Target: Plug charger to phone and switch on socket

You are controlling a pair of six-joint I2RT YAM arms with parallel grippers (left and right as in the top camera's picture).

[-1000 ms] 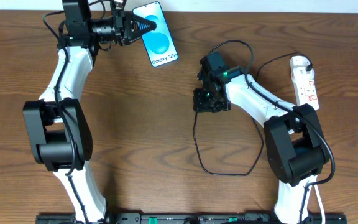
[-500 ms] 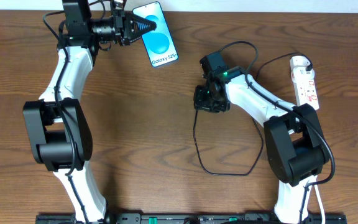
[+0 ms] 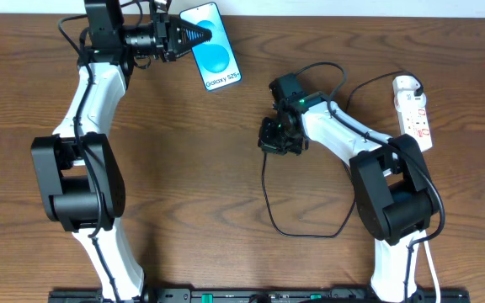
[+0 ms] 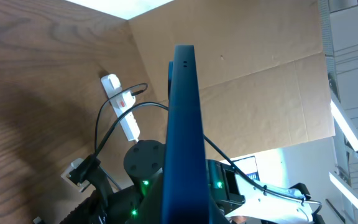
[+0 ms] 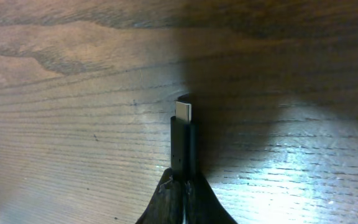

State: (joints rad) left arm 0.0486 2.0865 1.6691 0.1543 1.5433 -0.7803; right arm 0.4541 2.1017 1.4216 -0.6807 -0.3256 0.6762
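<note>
**Both tools closed: phone in the left one, charger tip in the right one**

Some things are hard to see. In the left wrist view the phone point(image 4: 185, 124) shows only its thin dark edge, so the screen and the fingers that hold it are hidden. In the overhead view the right tool point(image 3: 276, 139) covers the tip of the charger point(image 3: 264, 185). In the right wrist view the fingers point(image 5: 194, 198) are cut off by the lower border, and the cable behind them does not show.

The left arm reaches along the left side to the far edge of the bench point(image 3: 183, 168). Its wrist is turned to the right and the left tool point(image 3: 199, 35) lies level. It is closed on the left edge of the phone point(image 3: 213, 46). The right arm bends from the right side toward the middle, and its tool points down at the bench. This tool is closed on the black tip point(image 5: 182, 134), which sticks out from between the fingers just above the wood.

The phone screen is light blue with a round swirl and the dark words "Galaxy S25+". The thin black cable makes a big loop on the bench and runs toward the socket point(image 3: 413, 109). The socket lies at the far right, white with red marks, well apart from the phone.
</note>
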